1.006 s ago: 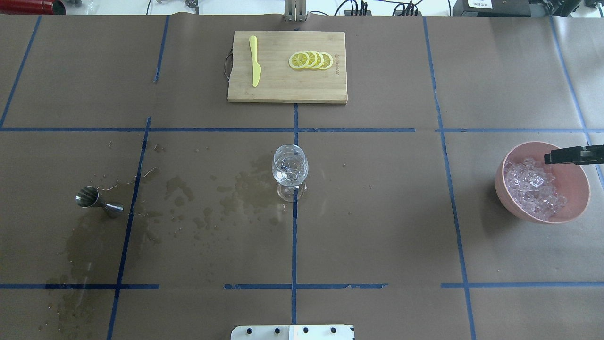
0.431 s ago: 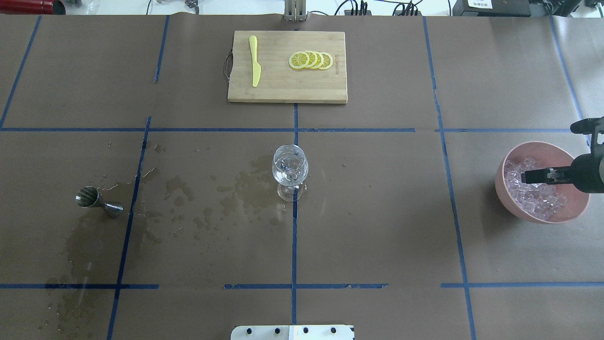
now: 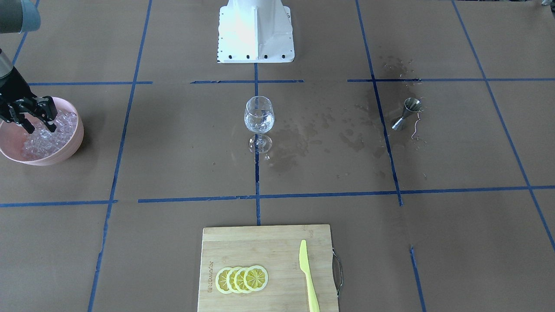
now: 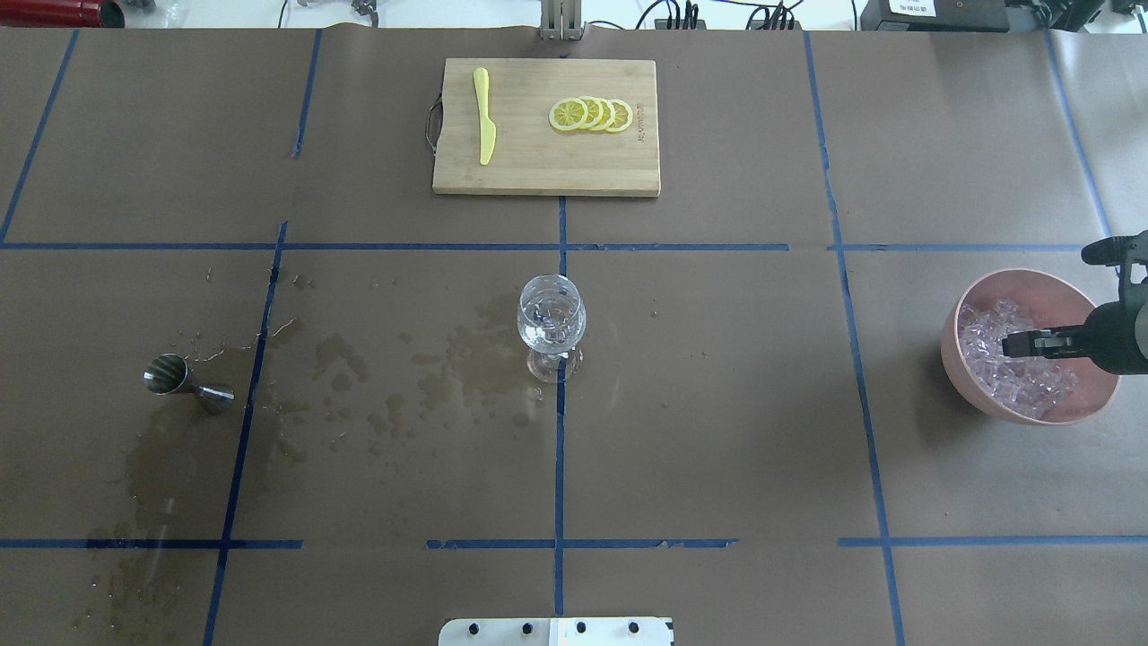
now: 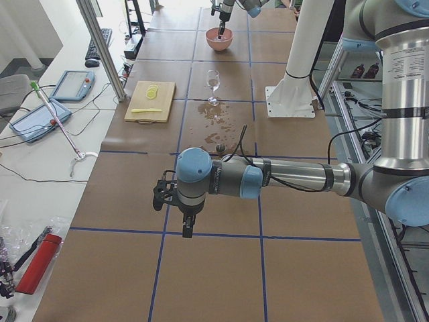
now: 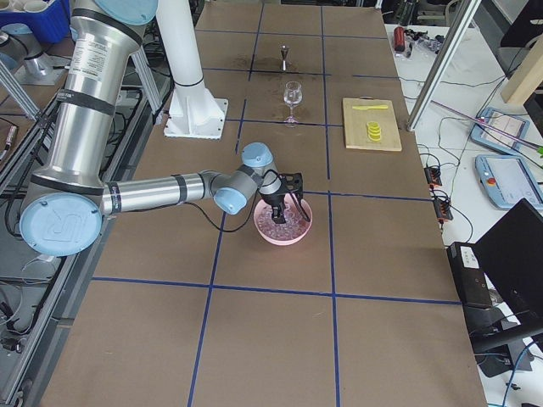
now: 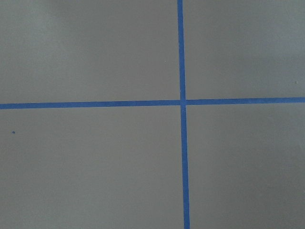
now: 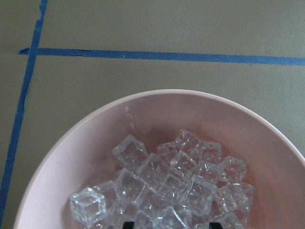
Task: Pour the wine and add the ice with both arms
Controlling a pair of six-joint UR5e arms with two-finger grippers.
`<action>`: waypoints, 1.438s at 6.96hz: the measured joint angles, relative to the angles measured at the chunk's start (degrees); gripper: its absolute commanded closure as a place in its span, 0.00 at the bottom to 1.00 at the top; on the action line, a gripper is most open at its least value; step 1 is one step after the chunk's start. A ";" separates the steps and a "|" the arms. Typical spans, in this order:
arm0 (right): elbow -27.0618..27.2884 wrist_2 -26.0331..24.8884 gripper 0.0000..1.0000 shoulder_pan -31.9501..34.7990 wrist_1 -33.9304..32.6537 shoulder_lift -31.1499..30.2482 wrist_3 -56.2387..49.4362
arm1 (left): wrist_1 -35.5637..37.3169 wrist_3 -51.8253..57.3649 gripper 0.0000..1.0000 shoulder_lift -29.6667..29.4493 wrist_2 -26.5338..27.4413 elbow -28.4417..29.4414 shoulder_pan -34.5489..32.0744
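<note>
A wine glass (image 4: 551, 323) stands at the table's centre with a little clear wine (image 3: 259, 120) in its bowl. A pink bowl (image 4: 964, 301) at the right holds a heap of clear ice cubes (image 4: 1018, 381), which also show in the right wrist view (image 8: 167, 186). My right gripper (image 4: 1018, 344) is open and empty, with its fingers (image 3: 48, 122) low over the ice inside the bowl (image 3: 65, 149). My left gripper (image 5: 185, 227) hangs over bare table far to the left. It shows only in the exterior left view, so I cannot tell whether it is open or shut.
A steel jigger (image 4: 186, 383) stands upright at the left among wet stains (image 4: 404, 377). A wooden cutting board (image 4: 545, 170) at the far middle carries lemon slices (image 4: 590, 115) and a yellow knife (image 4: 484, 117). The white robot base (image 3: 256, 30) is on my side.
My right gripper has swung in from the bowl's far rim to over the ice and lowered. The glass, jigger and board have not moved.
</note>
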 measured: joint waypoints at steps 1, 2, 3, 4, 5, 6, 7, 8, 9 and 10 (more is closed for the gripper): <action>-0.40 -0.05 0.42 -0.13 0.00 -0.02 -0.05 | 0.00 0.04 0.00 0.02 0.00 0.01 0.00; -0.68 -0.09 0.43 -0.39 0.00 0.00 -0.08 | 0.00 0.06 0.00 0.09 0.00 0.03 0.00; -0.82 -0.13 0.43 -0.68 0.00 0.01 -0.09 | 0.00 0.06 0.00 0.16 0.02 0.02 0.00; -0.87 -0.15 0.46 -0.86 0.00 0.08 -0.09 | 0.00 0.07 0.00 0.22 0.04 0.03 0.00; -0.89 -0.16 0.52 -0.95 0.00 0.14 -0.09 | 0.00 0.07 0.00 0.27 0.02 0.05 0.00; -0.90 -0.16 0.52 -0.98 0.00 0.22 -0.09 | 0.00 0.06 0.00 0.32 0.01 0.06 0.00; -0.93 -0.16 0.51 -1.01 0.00 0.35 -0.09 | 0.00 0.07 0.00 0.36 0.00 0.05 0.00; -0.96 -0.16 0.51 -1.01 0.00 0.47 -0.09 | 0.00 0.07 0.00 0.40 0.00 0.06 0.00; -0.98 -0.32 0.50 -1.01 0.00 0.51 -0.09 | 0.00 0.06 0.00 0.42 0.00 0.08 0.00; -0.98 -0.68 0.50 -1.01 0.00 0.54 -0.09 | 0.00 0.08 0.00 0.46 0.00 0.07 0.00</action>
